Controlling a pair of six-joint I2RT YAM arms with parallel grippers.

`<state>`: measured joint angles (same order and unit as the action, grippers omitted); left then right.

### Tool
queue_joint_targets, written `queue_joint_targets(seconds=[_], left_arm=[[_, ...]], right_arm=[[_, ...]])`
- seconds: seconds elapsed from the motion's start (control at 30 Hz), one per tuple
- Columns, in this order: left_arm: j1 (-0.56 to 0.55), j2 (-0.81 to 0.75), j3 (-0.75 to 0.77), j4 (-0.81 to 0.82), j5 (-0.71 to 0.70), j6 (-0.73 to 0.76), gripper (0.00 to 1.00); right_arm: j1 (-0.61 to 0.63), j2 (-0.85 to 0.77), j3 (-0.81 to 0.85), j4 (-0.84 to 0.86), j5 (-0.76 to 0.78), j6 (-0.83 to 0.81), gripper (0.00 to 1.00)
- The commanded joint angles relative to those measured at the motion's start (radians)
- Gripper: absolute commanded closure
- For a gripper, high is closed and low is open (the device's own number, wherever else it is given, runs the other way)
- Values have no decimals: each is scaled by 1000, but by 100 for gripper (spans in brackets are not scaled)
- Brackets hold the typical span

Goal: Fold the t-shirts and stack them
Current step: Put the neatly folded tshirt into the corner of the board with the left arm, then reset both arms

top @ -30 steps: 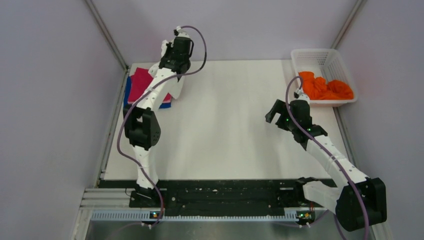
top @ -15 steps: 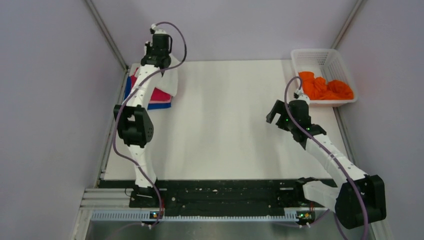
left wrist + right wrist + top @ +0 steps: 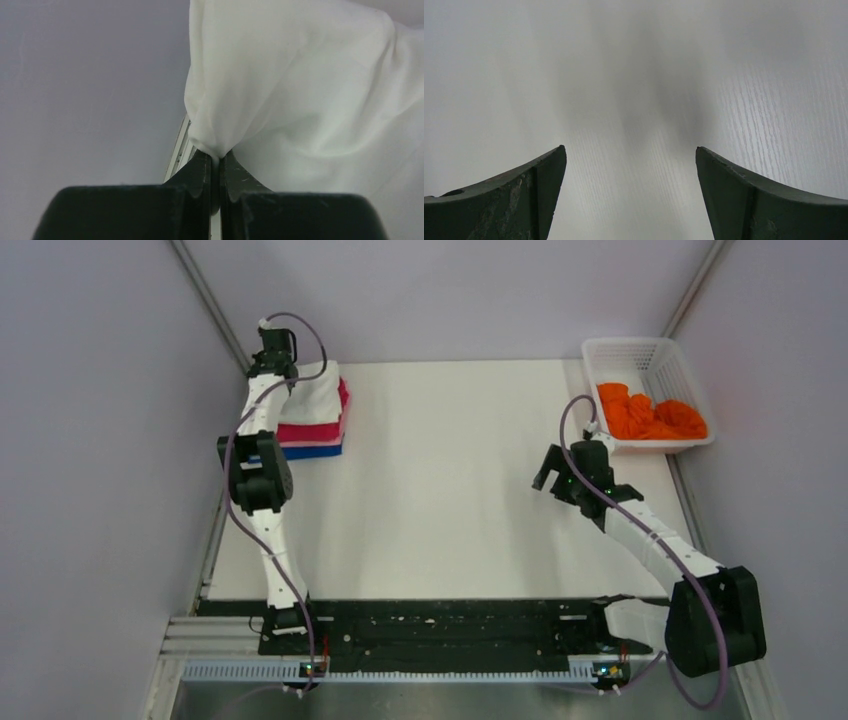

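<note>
**White t-shirt (image 3: 318, 395) pinched, 10 o'clock**

Soft and wrinkly, draped over flat-folded magenta shirt (image 3: 312, 431) and blue shirt (image 3: 312, 451). Left gripper (image 3: 216, 165) clamped tight on a bunched corner. Right gripper (image 3: 630, 155) gaping wide at 3 o'clock, gripping nothing.

No text, label, brand or number can be read in any view. The black metal base rail (image 3: 440, 635) along the bottom of the frame may bear marks, but they are too small to tell.
</note>
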<state>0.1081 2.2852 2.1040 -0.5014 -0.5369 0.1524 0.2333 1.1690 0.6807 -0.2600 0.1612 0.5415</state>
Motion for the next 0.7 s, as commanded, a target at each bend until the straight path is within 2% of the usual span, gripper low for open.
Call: queue_joint_targets(seconds=[0.0, 0.07, 0.1, 0.13, 0.17, 0.3, 0.43, 0.5, 0.57, 0.67], left_arm=[[-8, 3, 83, 89, -18, 2, 99], [-7, 21, 105, 102, -63, -8, 77], [-8, 33, 120, 106, -89, -11, 45], [-8, 41, 144, 110, -125, -19, 8], [-9, 47, 164, 98, -171, -36, 2], [-9, 13, 175, 72, -242, -119, 1], [-8, -75, 166, -36, -197, -304, 1], [-9, -143, 125, -80, -85, -389, 1], [-9, -232, 22, -52, 87, -446, 1], [-11, -362, -188, 85, 439, -508, 1]], right_arm=[[-3, 17, 19, 10, 27, -14, 1], [-3, 23, 20, 10, 30, -14, 1], [-4, 25, 21, 10, 29, -17, 1], [-4, 25, 21, 8, 31, -15, 1], [-4, 24, 20, 7, 33, -15, 1], [-3, 12, 23, -2, 39, -17, 1], [-4, -32, 22, -19, 53, 0, 1], [-3, -70, 16, -26, 62, 11, 1], [-4, -111, 3, -27, 65, 20, 1], [-4, -176, -23, -25, 61, 35, 1]])
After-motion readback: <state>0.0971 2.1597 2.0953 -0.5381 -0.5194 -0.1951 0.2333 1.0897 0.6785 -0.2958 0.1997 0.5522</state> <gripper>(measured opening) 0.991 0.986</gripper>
